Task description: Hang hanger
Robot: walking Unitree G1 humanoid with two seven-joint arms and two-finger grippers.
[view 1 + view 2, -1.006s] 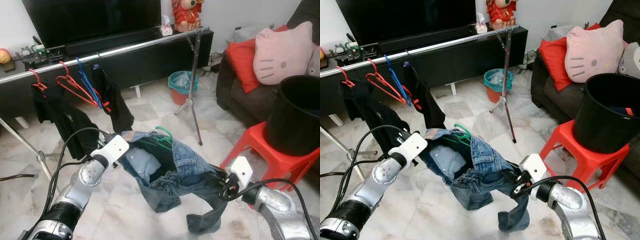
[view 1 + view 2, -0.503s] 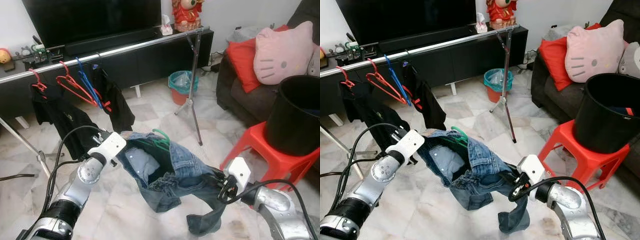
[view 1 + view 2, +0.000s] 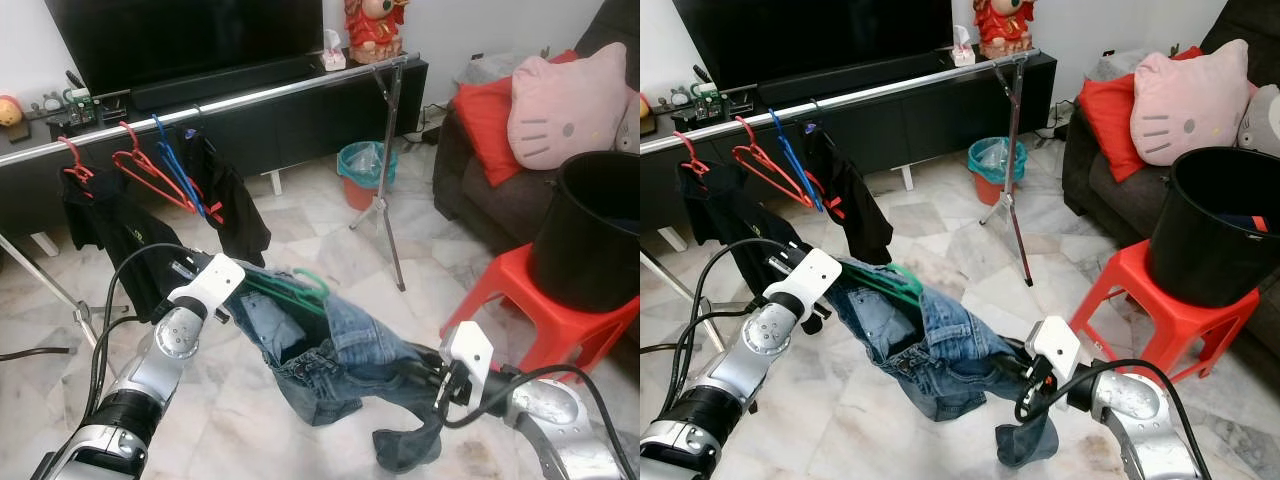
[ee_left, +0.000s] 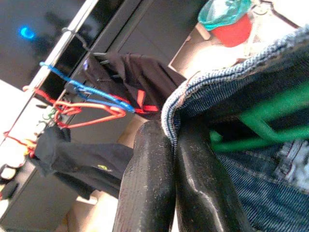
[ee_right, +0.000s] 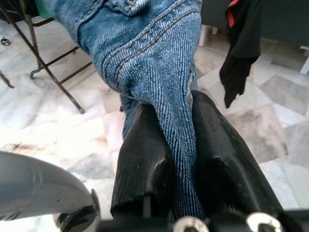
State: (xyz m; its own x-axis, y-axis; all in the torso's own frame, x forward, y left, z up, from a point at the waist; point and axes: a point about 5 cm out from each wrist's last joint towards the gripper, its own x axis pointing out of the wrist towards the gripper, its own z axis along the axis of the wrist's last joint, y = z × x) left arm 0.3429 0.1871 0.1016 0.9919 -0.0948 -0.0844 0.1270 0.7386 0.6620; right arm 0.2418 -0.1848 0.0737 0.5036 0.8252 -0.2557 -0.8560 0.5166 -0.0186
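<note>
Left gripper (image 4: 171, 159) pinches the jeans (image 3: 340, 350) waistband by the green hanger (image 3: 295, 290); right gripper (image 5: 178, 145) clamps a leg. Black bucket (image 3: 595, 230) sits on the red stool (image 3: 520, 290), contents unclear.

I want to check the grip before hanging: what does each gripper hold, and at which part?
Both hold the jeans. The left gripper pinches the waistband edge beside the green hanger; the right gripper clamps a fold of a leg.

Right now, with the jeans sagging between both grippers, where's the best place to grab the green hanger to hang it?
Probably the green hanger at its neck just below the hook, approached from above: the hook pokes up clear of the jeans, while its arms lie along the open waistband.
</note>
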